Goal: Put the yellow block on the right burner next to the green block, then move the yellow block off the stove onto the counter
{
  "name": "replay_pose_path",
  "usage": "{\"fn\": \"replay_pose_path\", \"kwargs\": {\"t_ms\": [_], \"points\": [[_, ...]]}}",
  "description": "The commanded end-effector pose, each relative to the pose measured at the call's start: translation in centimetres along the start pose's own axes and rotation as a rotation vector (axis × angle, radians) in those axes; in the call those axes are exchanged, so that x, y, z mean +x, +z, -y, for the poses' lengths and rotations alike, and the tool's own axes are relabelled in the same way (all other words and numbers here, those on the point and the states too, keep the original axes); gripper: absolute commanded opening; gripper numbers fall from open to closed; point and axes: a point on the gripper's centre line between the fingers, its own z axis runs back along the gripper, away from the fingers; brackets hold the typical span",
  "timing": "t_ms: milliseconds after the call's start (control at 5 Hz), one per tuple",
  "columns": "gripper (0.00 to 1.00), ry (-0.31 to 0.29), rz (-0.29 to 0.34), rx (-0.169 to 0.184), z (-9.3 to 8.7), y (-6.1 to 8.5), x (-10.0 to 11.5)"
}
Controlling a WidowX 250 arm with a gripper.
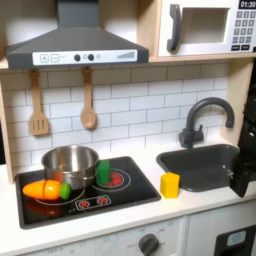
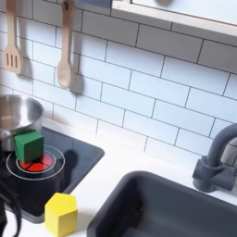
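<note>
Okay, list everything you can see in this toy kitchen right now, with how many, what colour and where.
Yellow block: one, yellow, on the counter between stove and sink.
Green block: one, green, on the stove's burner at the first exterior view's right.
Stove: one, black with red rings.
Counter: one, white, around stove and sink.
Pot: one, silver, at the stove's back.
Toy carrot: one, orange with green end, on the stove's front left in the first exterior view.
Sink: one, dark grey, with dark faucet.
Wooden utensils: two, hanging on the tiled wall.
Range hood: one, grey.
Microwave: one, white.
Gripper: black, at the sink; open or shut unclear.
</note>
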Motion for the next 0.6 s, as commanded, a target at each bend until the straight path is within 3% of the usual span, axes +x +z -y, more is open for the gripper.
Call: {"fn": "replay_pose_path", "kwargs": {"t_ms": [0,400], "points": [[1.00,0.001,0.000,-0.001,0.01,0.00,0.00],[1.00,0.010,-0.007,-0.001,-0.57,-0.51,0.96]]}}
